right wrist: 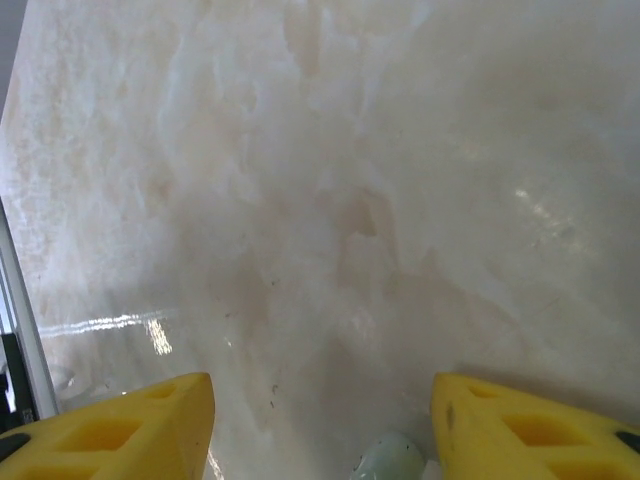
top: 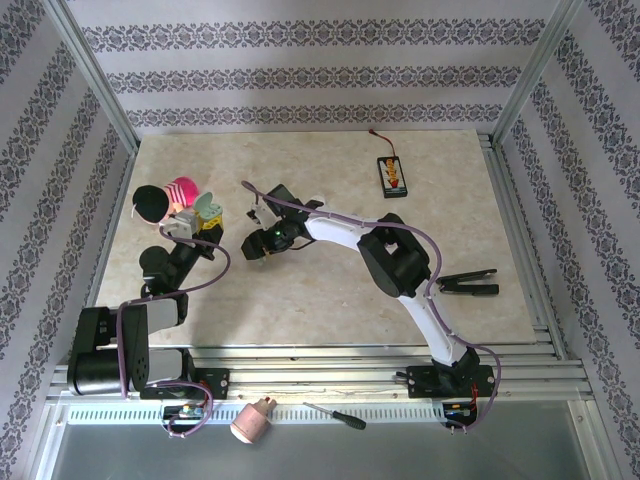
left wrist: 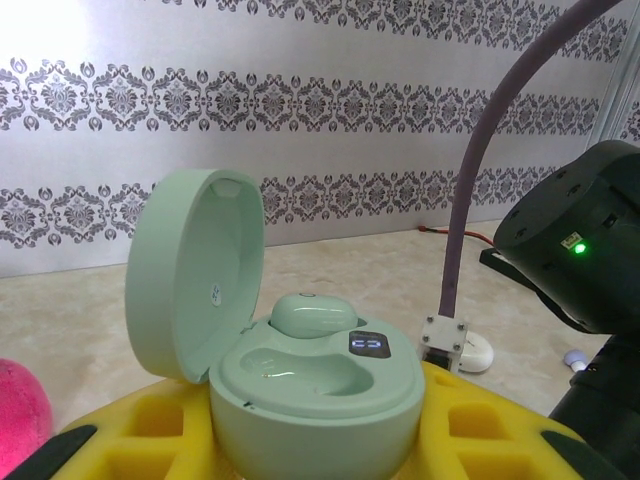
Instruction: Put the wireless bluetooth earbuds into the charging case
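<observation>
We are counting one charging case and two pale green earbuds. The left fingers are pinching the open case, and the first earbud is sitting in it. The right fingers are standing spread above the counter. The second earbud is lying between them, cut off by the frame edge.

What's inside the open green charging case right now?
In the pale green round plastic charging case, one pale green earbud sits at the back; the front well is empty. The earbud hides the well under it.
</observation>
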`<state>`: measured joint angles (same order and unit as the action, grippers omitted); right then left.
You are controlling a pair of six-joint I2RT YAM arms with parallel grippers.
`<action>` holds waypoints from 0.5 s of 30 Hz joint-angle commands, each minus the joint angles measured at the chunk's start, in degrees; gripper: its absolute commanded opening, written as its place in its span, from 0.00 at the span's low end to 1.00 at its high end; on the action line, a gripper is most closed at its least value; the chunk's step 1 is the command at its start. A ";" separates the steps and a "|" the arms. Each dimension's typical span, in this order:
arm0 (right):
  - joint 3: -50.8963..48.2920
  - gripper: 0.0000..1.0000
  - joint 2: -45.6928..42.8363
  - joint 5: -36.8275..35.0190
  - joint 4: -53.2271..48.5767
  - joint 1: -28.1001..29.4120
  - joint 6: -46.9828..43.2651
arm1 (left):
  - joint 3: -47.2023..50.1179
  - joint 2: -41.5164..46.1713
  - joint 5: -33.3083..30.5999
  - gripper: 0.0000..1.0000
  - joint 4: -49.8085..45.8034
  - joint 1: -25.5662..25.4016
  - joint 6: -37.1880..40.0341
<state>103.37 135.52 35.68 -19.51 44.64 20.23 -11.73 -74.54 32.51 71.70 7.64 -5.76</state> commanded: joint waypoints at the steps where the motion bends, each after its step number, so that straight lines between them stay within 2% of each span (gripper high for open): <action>1: -1.65 0.58 -1.28 2.55 -2.37 0.10 -2.54 | 0.56 -0.53 0.96 0.21 4.80 0.91 -1.49; 15: -9.16 0.53 -7.10 2.58 -1.51 0.22 -3.31 | 0.47 -1.64 1.53 0.21 6.06 0.90 -2.22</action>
<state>95.85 130.82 37.21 -19.59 44.62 17.78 -11.73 -75.92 32.84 72.95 7.64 -6.59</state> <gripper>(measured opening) 0.533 0.352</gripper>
